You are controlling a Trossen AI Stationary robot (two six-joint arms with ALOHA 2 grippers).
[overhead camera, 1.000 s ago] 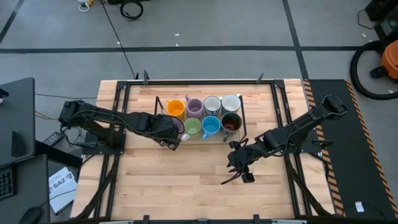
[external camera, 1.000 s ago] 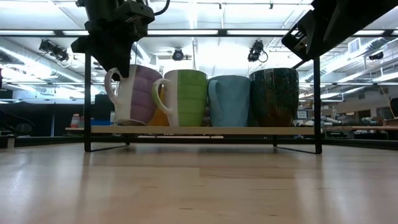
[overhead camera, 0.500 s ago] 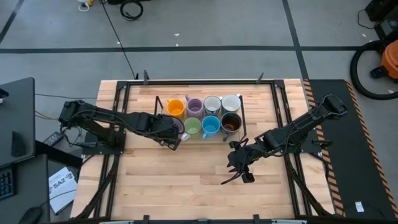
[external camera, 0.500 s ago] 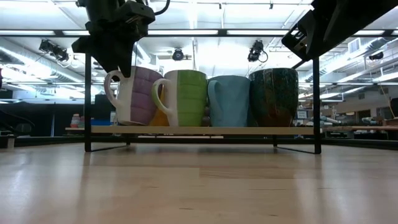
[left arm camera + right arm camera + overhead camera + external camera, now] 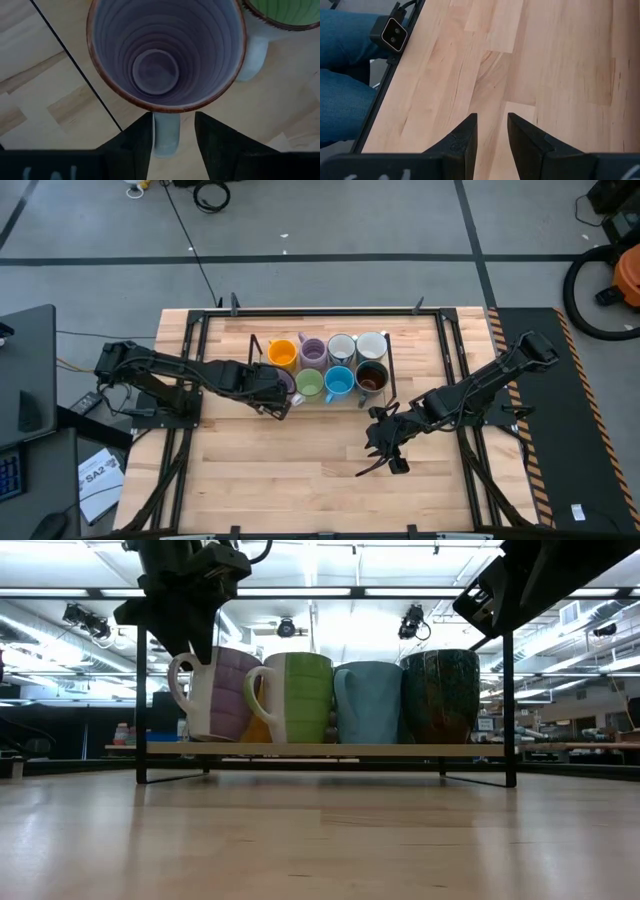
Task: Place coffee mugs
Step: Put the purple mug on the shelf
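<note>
Several coffee mugs stand in two rows on a low black-framed wooden shelf [image 5: 320,750] at the table's far middle. The near row holds a lilac mug [image 5: 228,695], a green one [image 5: 309,385], a bright blue one [image 5: 339,383] and a dark glazed one [image 5: 371,377]. An orange mug [image 5: 282,353] and others fill the far row. My left gripper [image 5: 172,116] hangs open over the lilac mug [image 5: 165,50], one finger on each side of its handle [image 5: 166,135]. My right gripper [image 5: 385,448] hovers open over bare wood to the near right, with nothing between its fingers. My left gripper comes at the lilac mug's handle [image 5: 166,142] steeply from above. One finger [image 5: 142,140] lies close along the handle's side; I cannot tell whether it touches. The other finger [image 5: 210,140] stands apart from it. The mug rests upright on the shelf.
The shelf's black uprights [image 5: 510,710] and the table's black frame rails [image 5: 195,370] stand around the mugs. Bare wooden tabletop [image 5: 300,470] stretches across the near half. In the right wrist view a small camera [image 5: 392,32] sits at the table's edge, with a person's jeans [image 5: 345,75] beyond it.
</note>
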